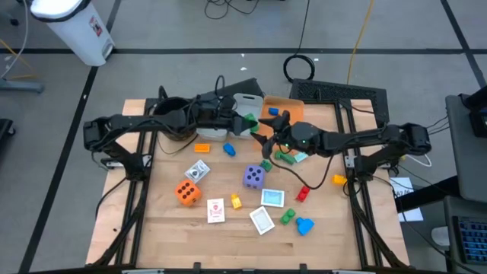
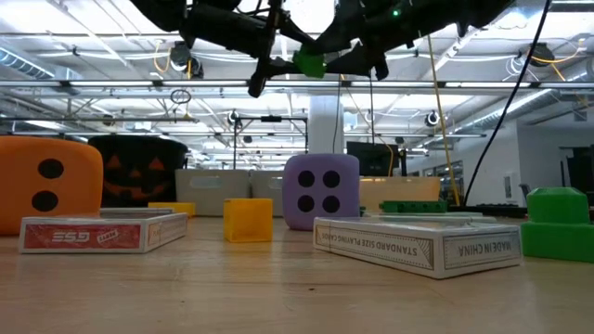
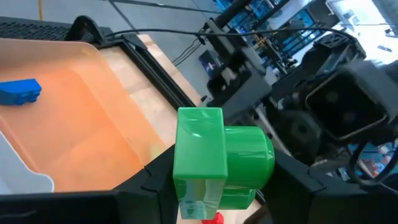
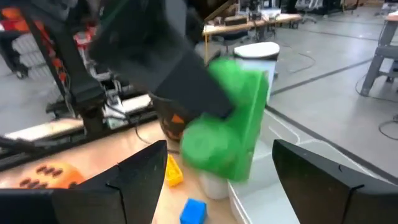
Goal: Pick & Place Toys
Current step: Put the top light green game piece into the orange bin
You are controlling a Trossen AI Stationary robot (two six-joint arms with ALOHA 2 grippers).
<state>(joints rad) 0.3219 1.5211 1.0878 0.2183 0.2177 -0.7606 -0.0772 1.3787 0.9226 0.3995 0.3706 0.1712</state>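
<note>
A green block (image 1: 249, 122) with a round stud hangs high above the table, just on the near side of the grey bin (image 1: 245, 101) and orange bin (image 1: 293, 105). My left gripper (image 1: 243, 122) is shut on it. My right gripper (image 1: 268, 126) faces it from the table's right, open. Its fingers (image 4: 138, 174) stand on either side of the block (image 4: 231, 127), apart from it. On the table lie an orange die (image 1: 187, 192), a purple die (image 1: 253, 176), cards (image 1: 216, 210) and several small blocks. My left gripper pinches the green block between its two fingers (image 3: 144, 186), at the block's end nearest the wrist (image 3: 202, 198). The fingers come about level from the table's left. The block is lifted clear, its flat plate and stud (image 3: 249, 155) sticking out beyond the fingertips.
A blue block (image 3: 18, 90) lies in the orange bin (image 3: 81, 118). A black pot (image 1: 173, 114) stands at the far left under the left arm. Green blocks (image 1: 284, 156) and a red block (image 1: 303, 193) lie below the right arm. Near the front edge there is bare wood.
</note>
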